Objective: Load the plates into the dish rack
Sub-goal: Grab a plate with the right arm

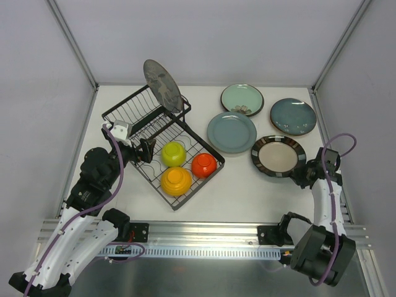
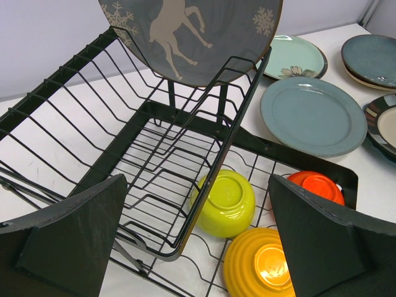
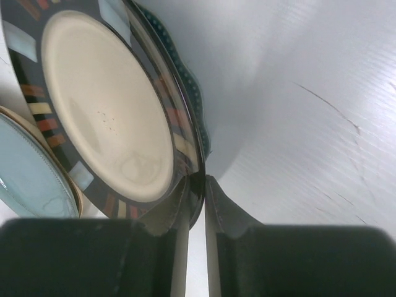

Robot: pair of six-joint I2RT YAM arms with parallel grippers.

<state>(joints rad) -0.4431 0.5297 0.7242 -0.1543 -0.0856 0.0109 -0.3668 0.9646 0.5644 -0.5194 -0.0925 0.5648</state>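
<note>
My right gripper [image 3: 198, 185] is pinched shut on the near rim of the striped-rim plate [image 3: 105, 105], which lies well to the right of the dish rack [image 1: 139, 108], stacked on a scalloped teal plate [image 3: 185, 75]. I judge this to be the pick-up of the next plate: grip made, lift not yet clearly begun. My left gripper [image 1: 145, 150] hangs at the rack's near-left edge, fingers spread wide and empty.

In the rack's lower basket sit a lime bowl [image 1: 174, 153], an orange-red bowl [image 1: 204, 164] and a yellow bowl [image 1: 176, 180]. Just right of the rack lies the grey-blue plate [image 1: 231, 132]; farther right and back, the dark teal plate [image 1: 292, 116] and the mint plate [image 1: 242, 99]. The reindeer plate [image 2: 192, 37] stands on edge at the rack's far end.

Next my right gripper opens again, leaving the plate on the table.

No brand or writing is readable, only reindeer, snowflakes and a flower motif.
</note>
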